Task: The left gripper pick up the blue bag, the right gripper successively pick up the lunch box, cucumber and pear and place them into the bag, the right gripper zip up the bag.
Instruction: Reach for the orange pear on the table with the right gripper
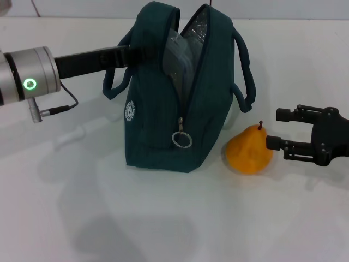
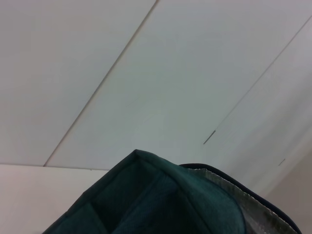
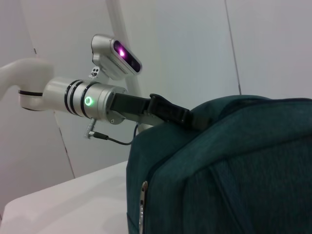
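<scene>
The blue bag (image 1: 158, 131) stands upright on the white table with its zipper open at the top. My left gripper (image 1: 133, 54) is shut on the bag's upper left edge, by a handle; the right wrist view shows this grip (image 3: 183, 116) on the bag (image 3: 234, 165). The clear lunch box (image 1: 177, 57) shows inside the bag's mouth. The cucumber is hidden. The orange-yellow pear (image 1: 248, 150) sits on the table just right of the bag. My right gripper (image 1: 277, 129) is open beside the pear's right side, its lower finger close to the fruit. The left wrist view shows only the bag's top (image 2: 161, 204).
The zipper's metal ring pull (image 1: 182, 140) hangs on the bag's front end. The white table (image 1: 163, 218) stretches in front of the bag. The robot's left wrist camera (image 3: 116, 56) shows on the left arm in the right wrist view.
</scene>
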Controlling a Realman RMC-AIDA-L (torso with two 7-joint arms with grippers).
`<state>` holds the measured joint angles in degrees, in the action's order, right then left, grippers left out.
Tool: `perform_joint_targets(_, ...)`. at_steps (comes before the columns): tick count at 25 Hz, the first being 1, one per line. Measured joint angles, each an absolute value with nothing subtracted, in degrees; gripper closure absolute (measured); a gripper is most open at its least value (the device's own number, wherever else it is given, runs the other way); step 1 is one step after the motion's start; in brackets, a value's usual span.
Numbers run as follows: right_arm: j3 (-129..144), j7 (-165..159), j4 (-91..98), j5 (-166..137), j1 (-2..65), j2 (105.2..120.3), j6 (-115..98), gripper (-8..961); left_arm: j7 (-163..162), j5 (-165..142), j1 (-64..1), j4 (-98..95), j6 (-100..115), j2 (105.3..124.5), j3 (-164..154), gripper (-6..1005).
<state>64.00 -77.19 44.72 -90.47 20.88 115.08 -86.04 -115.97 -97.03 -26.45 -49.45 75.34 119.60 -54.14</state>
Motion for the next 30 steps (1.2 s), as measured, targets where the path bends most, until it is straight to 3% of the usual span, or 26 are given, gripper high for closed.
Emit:
perform_joint_targets(21,66.6,-67.6,33.6,-84.5,25.7,115.51,-80.1,245,-115.3,-96.5,-26.0,-49.4,74.8,119.71,-54.1,961)
perform_joint_targets(30,68.2,-67.4,33.3,-84.5,26.0,115.71,-77.8,429,-115.3,-96.4,-25.8,-49.4,74.9,119.71,-54.1,961)
